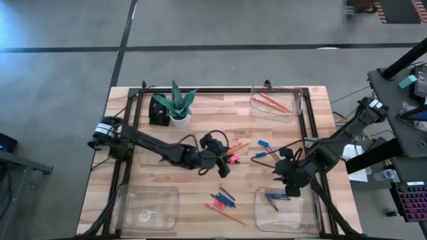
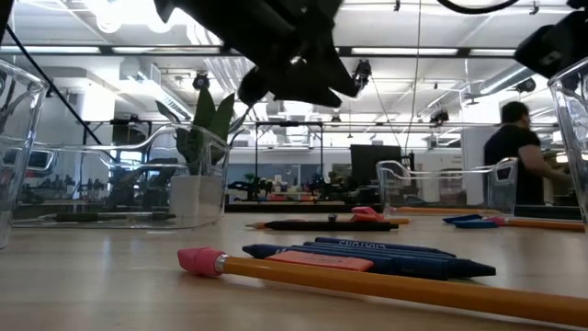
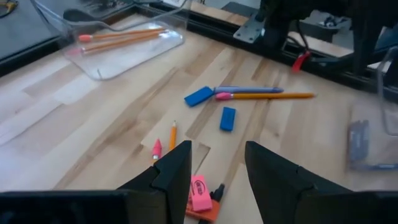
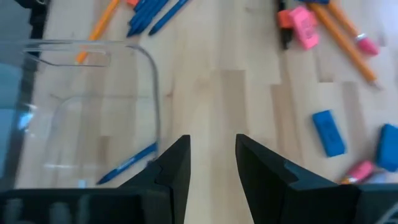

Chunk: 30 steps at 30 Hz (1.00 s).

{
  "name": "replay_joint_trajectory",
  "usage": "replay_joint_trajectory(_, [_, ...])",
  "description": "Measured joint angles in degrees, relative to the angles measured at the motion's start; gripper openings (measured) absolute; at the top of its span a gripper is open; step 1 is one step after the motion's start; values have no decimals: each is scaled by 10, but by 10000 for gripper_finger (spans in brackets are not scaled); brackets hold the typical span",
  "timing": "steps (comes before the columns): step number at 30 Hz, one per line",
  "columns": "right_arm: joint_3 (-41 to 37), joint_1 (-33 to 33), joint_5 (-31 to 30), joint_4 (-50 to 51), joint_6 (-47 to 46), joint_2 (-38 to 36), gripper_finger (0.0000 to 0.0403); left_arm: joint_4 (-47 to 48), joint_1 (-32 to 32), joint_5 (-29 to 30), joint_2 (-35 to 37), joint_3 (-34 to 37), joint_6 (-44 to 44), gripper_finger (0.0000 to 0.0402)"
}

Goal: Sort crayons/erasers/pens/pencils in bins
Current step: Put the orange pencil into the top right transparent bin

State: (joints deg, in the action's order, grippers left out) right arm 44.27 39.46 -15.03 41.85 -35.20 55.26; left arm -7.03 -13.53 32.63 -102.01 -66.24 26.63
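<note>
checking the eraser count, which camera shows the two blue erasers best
The left wrist view: both blue erasers lie in plain sight on bare wood, apart, beside a pencil. The right wrist view shows them near its edge, one cut off. The high view shows only small blue specks. The low view shows them edge-on, hard to tell.

The left arm reaches in from the table's left edge, its links bent low across the middle of the table; the left gripper [image 1: 223,163] sits near the table's centre, pointing toward the right side; in its wrist view the two dark fingers [image 3: 177,171] stand apart with a clear gap and nothing between them. The right arm comes in from the right edge, angled down toward the near right part of the table; the right gripper [image 1: 285,181] hangs there, its fingers [image 4: 177,165] parted and empty.
</note>
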Motion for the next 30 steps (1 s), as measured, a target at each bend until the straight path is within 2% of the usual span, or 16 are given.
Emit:
replay_joint_trajectory(8, [0, -20, -2, -1, 63, 0, 118, 4, 15, -23, -57, -40, 0, 137])
replay_joint_trajectory(12, [0, -24, -2, -1, 91, 2, 118, 39, 39, -48, -81, -61, 1, 137])
replay_joint_trajectory(23, [0, -24, -4, 5, 97, 2, 118, 73, 108, -114, -116, -74, 1, 137])
replay_joint_trajectory(30, [0, -24, -17, 20, 104, 2, 118, 82, 119, -117, -131, -74, 0, 137])
